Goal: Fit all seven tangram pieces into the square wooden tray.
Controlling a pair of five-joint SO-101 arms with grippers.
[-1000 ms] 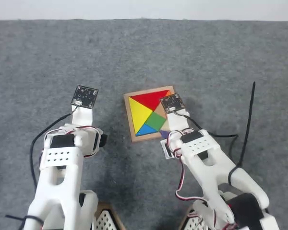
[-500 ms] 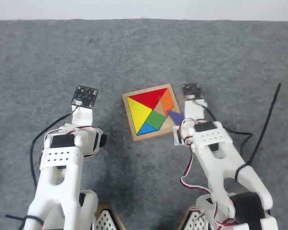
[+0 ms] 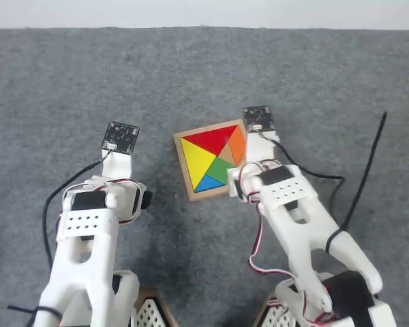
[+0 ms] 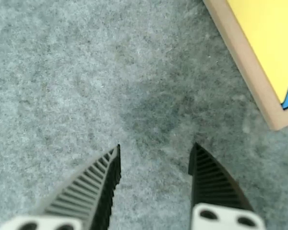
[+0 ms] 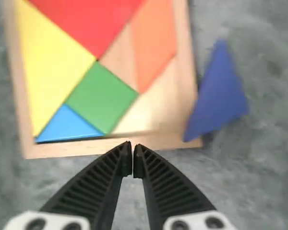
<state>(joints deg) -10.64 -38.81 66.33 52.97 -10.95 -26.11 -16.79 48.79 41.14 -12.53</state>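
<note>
Right gripper (image 5: 132,153) fingers pressed together on nothing, I hover at the rim of the wooden tray (image 3: 181,163), mid-frame in the high view; closed tips suit pushing. The dark blue triangle (image 5: 218,96) lies outside, I think propped on that rim. Parked clear, my left gripper (image 4: 156,153) gapes over carpet (image 3: 68,82), left of the tray.

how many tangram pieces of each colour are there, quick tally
red piece: 1
yellow piece: 1
green piece: 1
light blue piece: 1
orange piece: 1
dark blue piece: 1
total: 6
</note>
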